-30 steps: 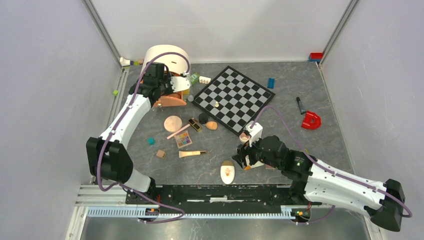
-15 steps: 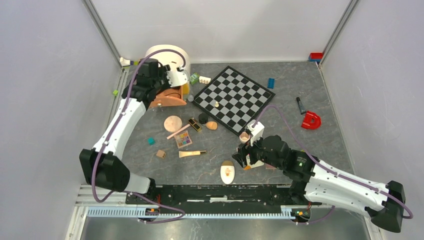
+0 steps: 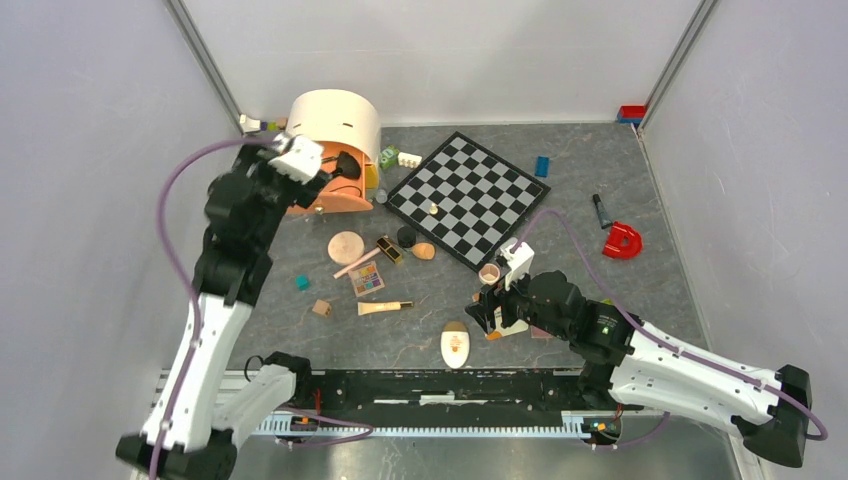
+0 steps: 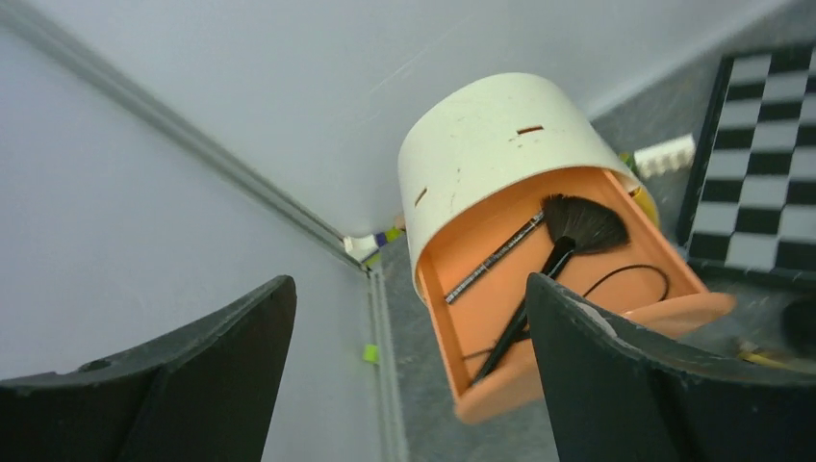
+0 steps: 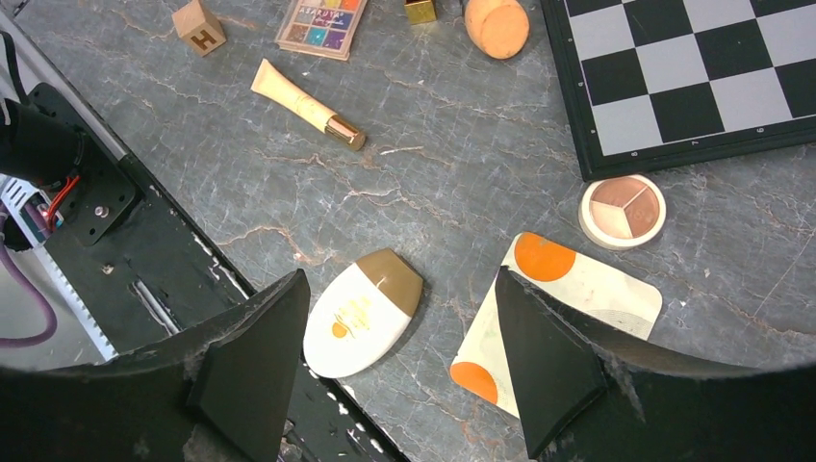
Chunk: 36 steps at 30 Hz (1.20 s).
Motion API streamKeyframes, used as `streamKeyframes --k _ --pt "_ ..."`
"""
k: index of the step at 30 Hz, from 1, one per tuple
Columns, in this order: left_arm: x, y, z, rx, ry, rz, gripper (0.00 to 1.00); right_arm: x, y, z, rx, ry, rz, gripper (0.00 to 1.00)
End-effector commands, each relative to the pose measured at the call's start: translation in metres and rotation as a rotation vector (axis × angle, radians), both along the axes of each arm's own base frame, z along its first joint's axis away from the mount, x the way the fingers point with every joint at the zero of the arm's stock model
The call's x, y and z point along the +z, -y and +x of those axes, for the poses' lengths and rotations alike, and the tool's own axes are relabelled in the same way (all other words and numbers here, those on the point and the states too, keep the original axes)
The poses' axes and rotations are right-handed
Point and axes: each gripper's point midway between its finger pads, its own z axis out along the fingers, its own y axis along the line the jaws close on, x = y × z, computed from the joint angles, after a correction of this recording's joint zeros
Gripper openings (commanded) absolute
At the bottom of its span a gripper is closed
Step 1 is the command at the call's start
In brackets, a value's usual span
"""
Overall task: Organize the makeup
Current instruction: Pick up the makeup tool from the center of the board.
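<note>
A cream round organiser point(image 3: 335, 118) stands at the back left with its orange drawer point(image 4: 587, 294) pulled out. A black fan brush point(image 4: 575, 224) and a thin dark pencil point(image 4: 493, 258) lie in the drawer. My left gripper point(image 4: 409, 375) hangs above and left of the drawer, open and empty. My right gripper point(image 5: 399, 375) is open low over the table, between the cream oval point(image 5: 364, 313) and the white-orange sachet point(image 5: 568, 289). The blush palette point(image 5: 623, 210) lies just beyond. The eyeshadow palette point(image 3: 367, 279), peach compact point(image 3: 346, 246) and a cream tube point(image 3: 385, 307) lie mid-table.
The chessboard point(image 3: 468, 198) fills the middle back, with a small piece on it. A red U-shaped piece point(image 3: 622, 241), a blue brick point(image 3: 541, 166), a teal cube point(image 3: 302, 283) and a wooden letter cube point(image 3: 321, 308) lie scattered. The black rail point(image 3: 430, 385) runs along the near edge.
My left gripper has opened and drawn back up and to the left, away from the drawer. The right arm has barely moved.
</note>
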Motion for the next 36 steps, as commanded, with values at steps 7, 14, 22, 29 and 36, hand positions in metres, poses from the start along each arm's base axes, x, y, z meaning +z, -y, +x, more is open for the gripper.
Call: streamKeyframes --k 7,14,22,29,36 --pt "-0.018 -0.046 -0.063 0.426 0.026 -0.867 1.00 0.007 0.006 0.004 -0.058 0.005 0.048 0.78" --pt "-0.100 -0.050 -0.090 0.635 -0.223 -0.936 1.00 0.004 0.007 0.003 -0.065 -0.004 0.048 0.78" --pt "-0.163 -0.044 -0.119 0.675 -0.382 -0.929 1.00 -0.004 0.012 0.004 -0.098 -0.024 0.040 0.78" --pt "-0.168 -0.039 -0.119 0.639 -0.391 -0.929 1.00 0.004 0.016 0.008 -0.172 -0.037 0.126 0.78" --pt "-0.169 -0.035 -0.124 0.612 -0.405 -0.939 1.00 -0.008 0.028 0.013 -0.269 -0.070 0.126 0.78"
